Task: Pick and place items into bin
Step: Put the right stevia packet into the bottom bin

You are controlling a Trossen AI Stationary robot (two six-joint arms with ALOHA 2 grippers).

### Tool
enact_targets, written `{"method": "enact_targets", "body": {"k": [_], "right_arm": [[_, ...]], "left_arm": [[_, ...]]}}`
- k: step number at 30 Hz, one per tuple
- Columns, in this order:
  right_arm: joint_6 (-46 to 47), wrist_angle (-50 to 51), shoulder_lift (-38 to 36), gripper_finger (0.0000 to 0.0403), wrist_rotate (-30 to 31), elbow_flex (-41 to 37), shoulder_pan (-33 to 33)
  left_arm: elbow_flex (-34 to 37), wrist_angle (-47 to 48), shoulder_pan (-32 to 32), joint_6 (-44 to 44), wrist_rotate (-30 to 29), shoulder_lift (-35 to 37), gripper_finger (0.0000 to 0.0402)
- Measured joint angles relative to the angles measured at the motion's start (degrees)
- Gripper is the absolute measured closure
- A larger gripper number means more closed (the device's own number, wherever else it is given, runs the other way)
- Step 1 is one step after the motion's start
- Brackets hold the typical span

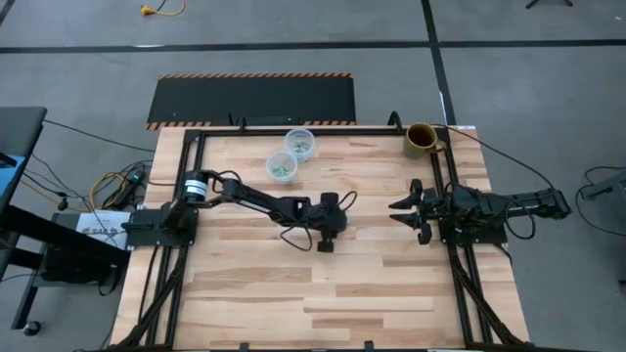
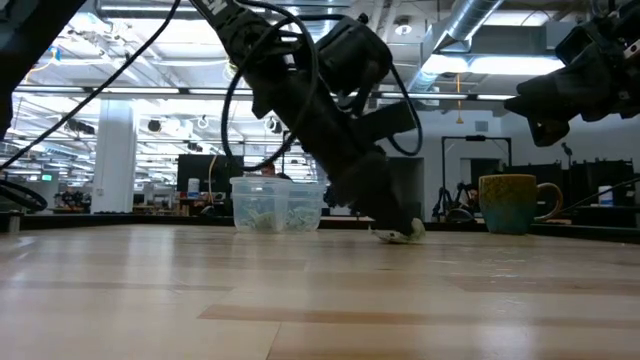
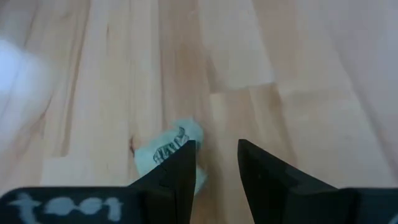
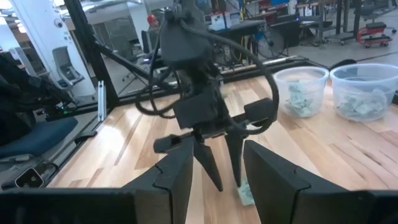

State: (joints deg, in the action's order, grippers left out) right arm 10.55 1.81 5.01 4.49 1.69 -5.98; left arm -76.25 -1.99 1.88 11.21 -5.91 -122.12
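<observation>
Left gripper (image 1: 326, 245): frame centre, spread, one finger touching a wrapped piece (image 3: 163, 154).
Right gripper (image 1: 399, 213): right of centre, spread, empty.

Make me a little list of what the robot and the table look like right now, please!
left gripper: down at the table's middle, fingers open, one wrapped piece lying beside one finger, not between them
right gripper: waiting above the table's right side, open, holding nothing
cups: two clear cups at the table's far edge, both with green-and-white pieces inside
mug: greenish mug at the far right corner
table: pale wood planks
</observation>
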Motion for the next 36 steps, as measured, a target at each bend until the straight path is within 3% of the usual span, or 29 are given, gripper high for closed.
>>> {"method": "enact_targets", "body": {"k": [6, 28, 36], "right_arm": [[0.0, -0.2, 0.1, 0.0267, 0.1, 0.0, 0.0], [0.0, -0.4, 0.3, 0.0267, 0.0, 0.0, 0.0], [0.0, -0.2, 0.2, 0.0267, -0.1, 0.0, 0.0]], "left_arm": [[-0.3, -0.7, -0.1, -0.8, -2.1, -0.1, 0.0291], [-2.0, -1.6, -0.9, -3.1, -0.4, -3.2, 0.0292], [-2.9, -1.9, -0.9, -4.0, -0.7, -3.7, 0.0324]]}}
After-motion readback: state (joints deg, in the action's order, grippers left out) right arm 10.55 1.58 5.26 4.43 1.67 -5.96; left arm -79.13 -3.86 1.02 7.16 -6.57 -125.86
